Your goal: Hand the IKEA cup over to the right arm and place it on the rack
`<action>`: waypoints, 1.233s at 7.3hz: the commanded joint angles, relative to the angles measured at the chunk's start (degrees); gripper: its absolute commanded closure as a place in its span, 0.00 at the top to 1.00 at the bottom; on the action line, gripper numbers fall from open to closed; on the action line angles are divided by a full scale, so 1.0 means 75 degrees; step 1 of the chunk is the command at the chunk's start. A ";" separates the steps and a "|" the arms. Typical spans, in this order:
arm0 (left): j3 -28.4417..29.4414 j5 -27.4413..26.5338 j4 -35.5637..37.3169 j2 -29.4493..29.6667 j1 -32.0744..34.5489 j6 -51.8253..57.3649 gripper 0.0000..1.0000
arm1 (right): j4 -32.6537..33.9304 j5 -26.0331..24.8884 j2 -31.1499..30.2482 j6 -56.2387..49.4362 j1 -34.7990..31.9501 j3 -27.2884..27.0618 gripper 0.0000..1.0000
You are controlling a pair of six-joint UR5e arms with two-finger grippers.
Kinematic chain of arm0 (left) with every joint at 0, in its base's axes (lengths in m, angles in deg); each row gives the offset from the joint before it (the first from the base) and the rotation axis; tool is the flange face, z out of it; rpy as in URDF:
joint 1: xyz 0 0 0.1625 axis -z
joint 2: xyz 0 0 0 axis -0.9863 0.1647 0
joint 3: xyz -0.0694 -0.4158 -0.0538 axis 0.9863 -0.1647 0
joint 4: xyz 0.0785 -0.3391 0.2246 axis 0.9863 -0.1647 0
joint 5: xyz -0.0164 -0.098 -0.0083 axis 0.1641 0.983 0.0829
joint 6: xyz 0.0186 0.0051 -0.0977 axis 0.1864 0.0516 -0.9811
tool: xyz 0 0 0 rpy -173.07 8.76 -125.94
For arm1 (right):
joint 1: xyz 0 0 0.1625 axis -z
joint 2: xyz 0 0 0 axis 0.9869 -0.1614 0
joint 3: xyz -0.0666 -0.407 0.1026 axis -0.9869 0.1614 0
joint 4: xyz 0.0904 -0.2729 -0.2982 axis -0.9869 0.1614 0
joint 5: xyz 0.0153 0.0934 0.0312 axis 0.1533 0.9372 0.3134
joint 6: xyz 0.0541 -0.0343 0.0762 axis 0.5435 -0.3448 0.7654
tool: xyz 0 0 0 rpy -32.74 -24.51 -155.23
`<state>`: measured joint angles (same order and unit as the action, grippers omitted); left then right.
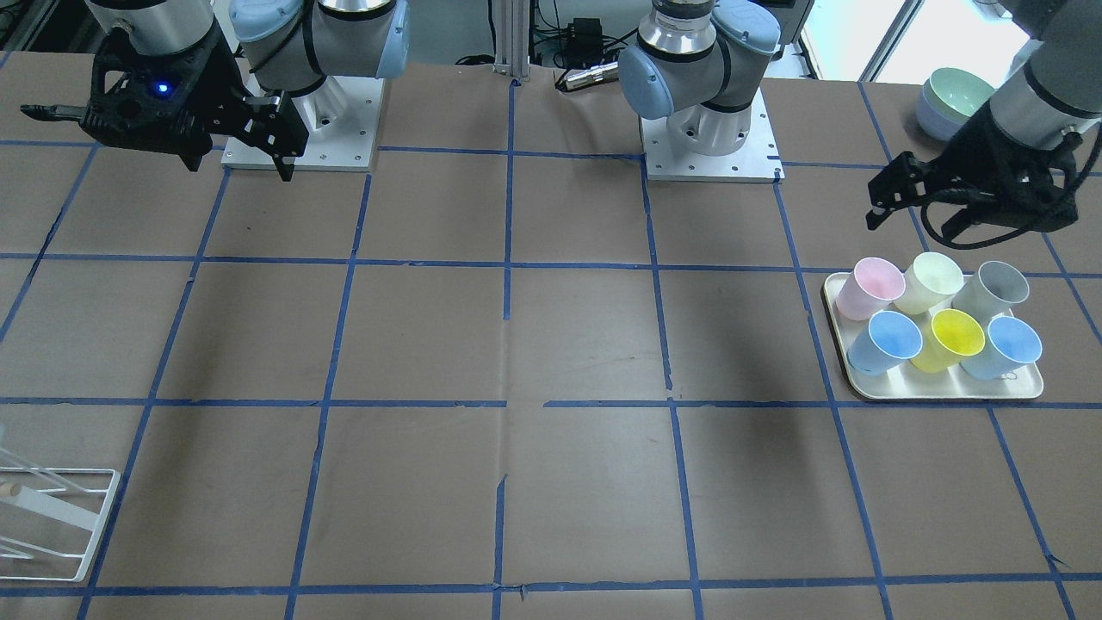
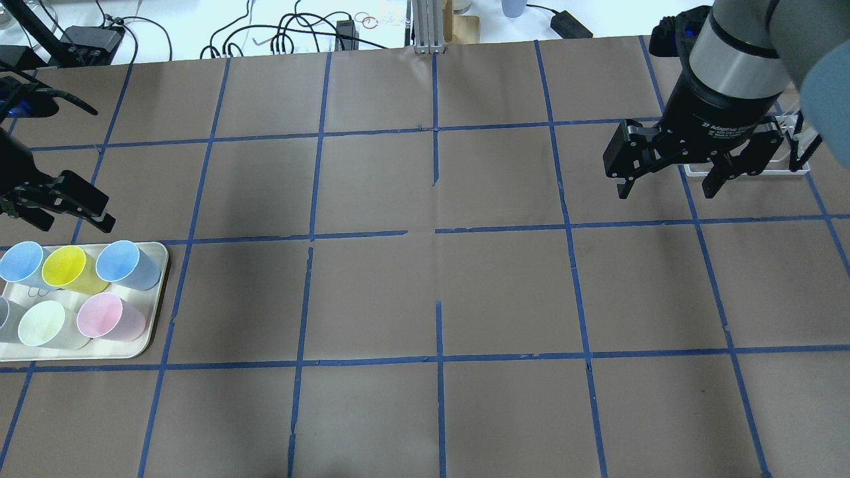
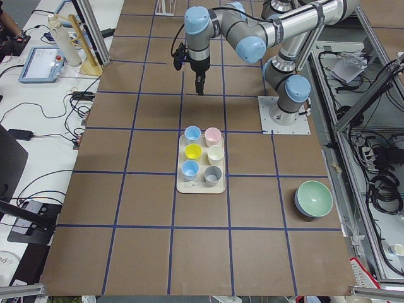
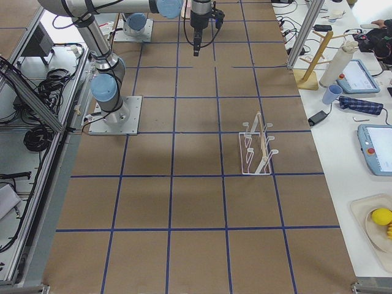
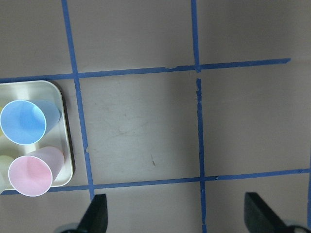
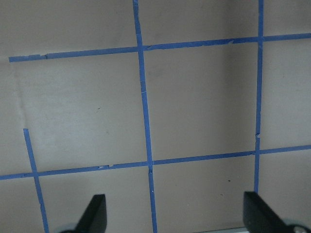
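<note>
The bright yellow IKEA cup (image 1: 951,337) stands upright in the middle of the beige tray's (image 1: 947,392) row farthest from the robot, between two blue cups; it also shows in the overhead view (image 2: 66,269) and the exterior left view (image 3: 193,151). My left gripper (image 2: 63,212) is open and empty, hovering high over the table near the tray; its wrist view (image 5: 177,218) shows only the blue and pink cups. My right gripper (image 2: 667,189) is open and empty, high over bare table (image 6: 175,218). The white wire rack (image 4: 257,147) stands near the table's right end (image 1: 52,517).
The tray (image 2: 153,332) also holds a pink cup (image 1: 869,288), a pale cream cup (image 1: 934,280), a grey cup (image 1: 994,288) and two blue cups (image 1: 887,340). A green bowl (image 1: 956,95) sits near the robot's left side. Blue tape lines grid the brown table.
</note>
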<state>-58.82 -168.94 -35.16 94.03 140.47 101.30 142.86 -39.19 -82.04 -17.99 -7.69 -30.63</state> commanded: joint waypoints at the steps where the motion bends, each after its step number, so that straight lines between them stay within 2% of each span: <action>1: 0.0004 -0.0010 0.1420 0.0804 -0.0610 0.2264 1.00 | -0.0346 -0.0071 -0.0042 0.0091 -0.0025 -0.0028 1.00; 3: 0.0040 -0.0022 0.1763 0.1449 -0.1252 0.3755 1.00 | -0.0512 0.0010 -0.0274 0.0069 -0.0037 0.0099 1.00; 4: -0.0018 -0.0057 0.2495 0.1777 -0.1383 0.4888 1.00 | -0.0640 -0.0094 -0.0438 -0.0024 -0.0084 0.0054 1.00; 5: 0.0005 -0.0058 0.2723 0.2082 -0.1430 0.5398 1.00 | -0.0746 -0.0072 -0.0463 -0.0025 -0.0026 0.0053 1.00; 7: 0.0075 -0.0291 0.2841 0.2575 -0.1454 0.6581 1.00 | -0.0409 0.0057 -0.0510 -0.0025 -0.0026 0.0123 1.00; 9: 0.0017 -0.0362 0.3030 0.2962 -0.1770 0.6866 1.00 | -0.0478 0.0104 -0.0557 -0.0025 -0.0037 0.0112 1.00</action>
<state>-58.46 -171.10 -13.10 114.27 128.30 150.59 139.28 -38.78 -85.89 -18.17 -7.91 -29.85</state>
